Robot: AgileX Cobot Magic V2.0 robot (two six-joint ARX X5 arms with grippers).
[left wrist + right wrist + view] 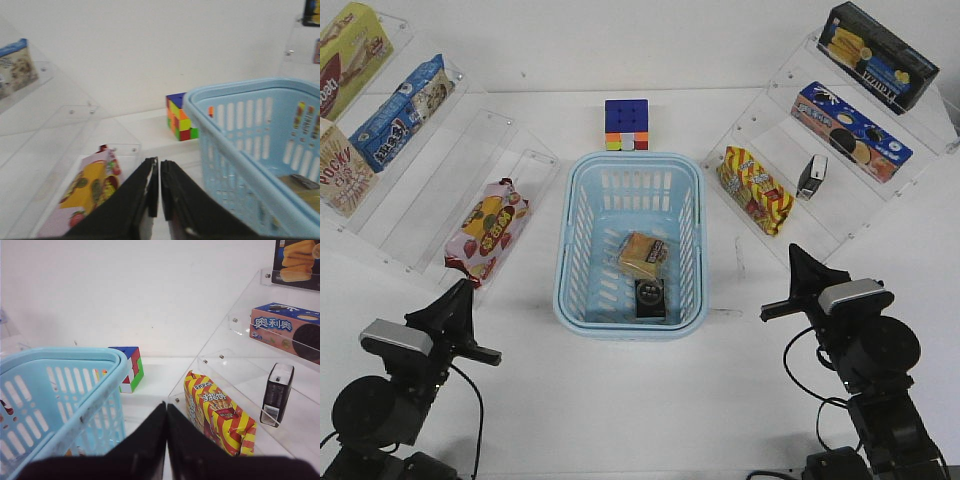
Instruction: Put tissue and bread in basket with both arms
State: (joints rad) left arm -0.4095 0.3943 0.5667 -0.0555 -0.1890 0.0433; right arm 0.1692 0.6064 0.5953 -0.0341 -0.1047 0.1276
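The light-blue basket [632,158] stands mid-table. Inside it lie the tan bread [643,255] in its clear wrapper and, just in front of it, the black tissue pack [650,297]. My left gripper [460,290] is shut and empty, left of the basket beside a pink-red snack bag [488,232]. My right gripper [798,262] is shut and empty, to the right of the basket. In the left wrist view the gripper [159,165] sits next to the basket wall [235,152], with the bread [300,187] showing inside. In the right wrist view the gripper [166,407] is beside the basket rim [85,405].
A coloured cube [626,125] stands behind the basket. Clear stepped shelves on both sides hold snack boxes. On the right shelf are a red-yellow striped bag [755,190], a small black pack [811,177] and a cookie box [850,131].
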